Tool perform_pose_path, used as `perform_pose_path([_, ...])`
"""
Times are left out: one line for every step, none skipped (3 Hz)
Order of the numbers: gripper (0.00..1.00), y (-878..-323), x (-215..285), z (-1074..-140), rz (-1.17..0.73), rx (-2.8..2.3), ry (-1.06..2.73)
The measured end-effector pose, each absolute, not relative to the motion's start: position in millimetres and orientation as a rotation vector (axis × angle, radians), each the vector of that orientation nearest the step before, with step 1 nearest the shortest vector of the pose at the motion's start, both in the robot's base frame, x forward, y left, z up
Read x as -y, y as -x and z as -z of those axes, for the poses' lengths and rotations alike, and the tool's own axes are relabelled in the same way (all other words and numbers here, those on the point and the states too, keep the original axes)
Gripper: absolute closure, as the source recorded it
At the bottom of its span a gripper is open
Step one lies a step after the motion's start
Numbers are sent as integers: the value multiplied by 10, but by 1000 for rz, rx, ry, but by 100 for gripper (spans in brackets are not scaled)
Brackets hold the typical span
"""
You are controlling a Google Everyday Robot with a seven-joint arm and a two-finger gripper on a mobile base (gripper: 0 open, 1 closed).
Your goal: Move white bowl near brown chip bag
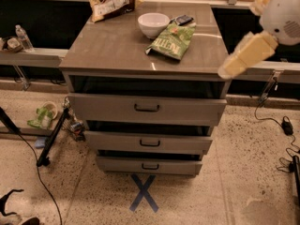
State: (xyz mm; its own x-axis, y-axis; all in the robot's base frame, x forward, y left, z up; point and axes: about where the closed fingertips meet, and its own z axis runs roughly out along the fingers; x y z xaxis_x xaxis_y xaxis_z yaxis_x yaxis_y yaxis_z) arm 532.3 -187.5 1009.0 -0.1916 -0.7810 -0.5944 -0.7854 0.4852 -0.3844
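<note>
The claw (pixel 238 61) is hanging by the desk (pixel 108 46) right edge — it's open; bowl (pixel 153 24) is sitting apart from brown bag (pixel 111 2).

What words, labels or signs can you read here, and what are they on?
"KETTLE", roughly: white letters on the green chip bag.
Tan label on the brown chip bag: too blurred to read.
Clear plastic water bottle: unreadable.
"X" in blue tape on the speckled floor.
No text on the tool, upper right beside the grey cabinet top.

White bowl (pixel 153 24): upright, rear centre of cabinet top (pixel 108 46).
Brown chip bag (pixel 111 3): lying wrinkled, rear left corner.
Gripper (pixel 227 69): beside right front corner.
</note>
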Motion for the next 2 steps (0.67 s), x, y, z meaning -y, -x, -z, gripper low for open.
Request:
perform_pose_path([0, -5762, 1736, -10174, -92, -1865, 1193])
perform_pose_path([0, -6097, 1567, -10215, -170, -1803, 1124])
